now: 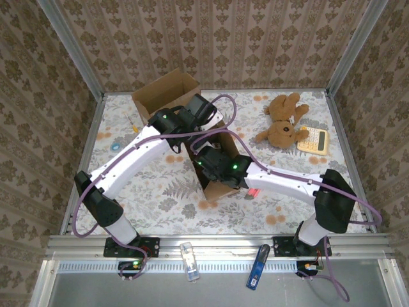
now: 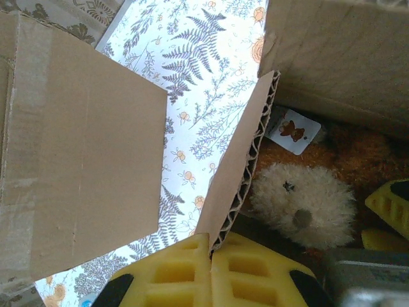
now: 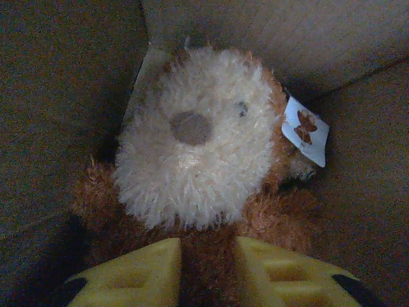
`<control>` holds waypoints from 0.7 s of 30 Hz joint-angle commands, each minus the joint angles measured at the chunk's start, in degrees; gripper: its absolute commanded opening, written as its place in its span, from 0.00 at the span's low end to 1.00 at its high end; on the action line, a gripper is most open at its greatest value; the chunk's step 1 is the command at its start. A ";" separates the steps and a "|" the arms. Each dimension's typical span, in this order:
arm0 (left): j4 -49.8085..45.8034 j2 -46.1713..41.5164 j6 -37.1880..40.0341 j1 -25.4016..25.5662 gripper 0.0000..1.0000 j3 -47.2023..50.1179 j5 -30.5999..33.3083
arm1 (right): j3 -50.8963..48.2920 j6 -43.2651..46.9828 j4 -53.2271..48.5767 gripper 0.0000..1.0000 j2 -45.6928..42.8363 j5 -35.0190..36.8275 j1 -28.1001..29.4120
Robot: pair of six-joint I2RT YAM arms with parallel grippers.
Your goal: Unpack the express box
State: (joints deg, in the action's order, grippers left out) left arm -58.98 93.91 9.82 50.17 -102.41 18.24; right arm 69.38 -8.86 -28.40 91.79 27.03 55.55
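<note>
While inside box (image 3: 287,38), teddy (image 3: 198,134) between jaws

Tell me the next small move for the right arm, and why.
Probably squeeze the right gripper shut on the teddy bear: its fingers straddle the bear's body inside the box, but a firm hold isn't evident. The left gripper pinches the flap aside.
</note>
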 commanded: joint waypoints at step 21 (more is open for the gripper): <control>-2.10 -0.09 0.48 2.62 0.00 -2.62 -0.66 | 4.77 -21.78 -2.73 0.59 15.82 -7.01 -5.96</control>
State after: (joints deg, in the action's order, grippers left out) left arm -59.92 93.93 9.80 49.84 -102.52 19.53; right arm 73.73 -26.24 -29.93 103.79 22.46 51.88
